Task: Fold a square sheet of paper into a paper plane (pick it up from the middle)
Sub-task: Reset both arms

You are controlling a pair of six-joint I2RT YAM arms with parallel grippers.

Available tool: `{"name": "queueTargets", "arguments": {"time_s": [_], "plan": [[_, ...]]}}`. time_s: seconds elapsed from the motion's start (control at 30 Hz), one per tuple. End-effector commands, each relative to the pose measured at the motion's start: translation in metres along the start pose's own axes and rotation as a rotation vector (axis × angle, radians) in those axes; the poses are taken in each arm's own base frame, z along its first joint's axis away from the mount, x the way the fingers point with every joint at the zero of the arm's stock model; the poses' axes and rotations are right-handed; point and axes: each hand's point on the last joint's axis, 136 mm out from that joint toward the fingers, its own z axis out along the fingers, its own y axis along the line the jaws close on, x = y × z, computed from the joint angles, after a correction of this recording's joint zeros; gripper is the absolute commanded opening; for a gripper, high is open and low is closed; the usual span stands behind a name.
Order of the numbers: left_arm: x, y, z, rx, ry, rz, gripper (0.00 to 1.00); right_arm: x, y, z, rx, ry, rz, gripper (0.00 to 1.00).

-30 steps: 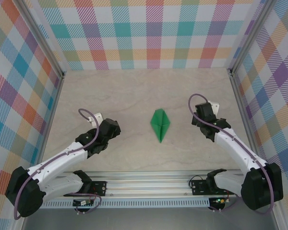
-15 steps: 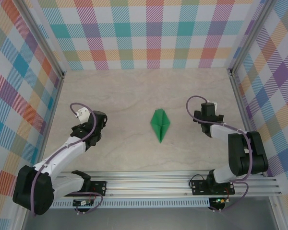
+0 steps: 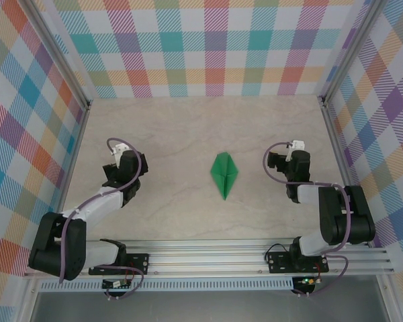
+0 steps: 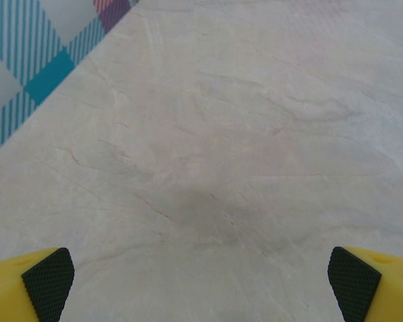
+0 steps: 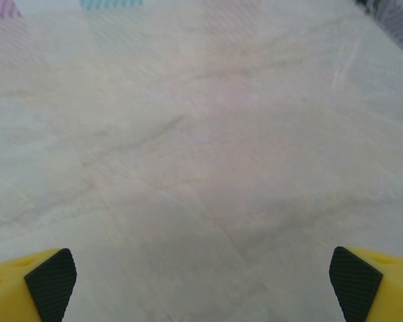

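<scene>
2 empty, jaws-apart tools, left gripper [image 4: 201,285] and right gripper [image 5: 201,283], are flanking the bright-green pointed paper plane [image 3: 224,174] mid-tabletop [image 3: 181,134]; nudging it would be risking its creases.

Bright green on pale marble, boxed in by pastel plaid.

The bright-green folded paper plane [image 3: 224,173] shades to darker green along its folds, against the cream, faintly grey-veined marble-look worktop [image 3: 181,134]. The plaid-patterned walls [image 3: 208,47] cross teal, pink, orange, purple, yellow and green bands of fine diagonal stripes on white. The white-and-black arms [image 3: 94,204] carry lilac cables [image 3: 351,225]. The left hand [image 4: 201,285] and right hand [image 5: 203,285] have yellow fingers [image 4: 7,288] with black cross-hatched pads [image 4: 48,283]. The ribbed rail [image 3: 208,258] is silver.
</scene>
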Motion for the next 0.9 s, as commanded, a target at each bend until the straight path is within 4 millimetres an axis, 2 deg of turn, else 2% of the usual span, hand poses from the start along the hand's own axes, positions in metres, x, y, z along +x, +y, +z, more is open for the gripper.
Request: {"name": "queueTargets", "arguments": {"time_s": [0.0,0.03,0.4,0.63,0.87], "plan": [[0.000,-0.007,0.007,0.062,-0.075,0.021,1.00,-0.001,0.011,0.000,-0.067,-0.033,-0.023,1.00],[0.001,-0.009,0.009,0.076,-0.090,0.011,1.00,-0.006,0.012,0.000,-0.068,-0.069,-0.024,1.00],[-0.008,-0.036,0.033,0.215,-0.140,0.106,1.00,-0.005,0.011,0.000,-0.072,-0.054,-0.021,1.00],[0.010,-0.032,0.050,0.305,-0.140,0.027,1.00,-0.005,0.011,0.000,-0.074,-0.052,-0.021,1.00],[0.009,-0.026,0.050,0.286,-0.129,0.013,1.00,-0.005,0.011,0.001,-0.075,-0.052,-0.019,1.00]]}}
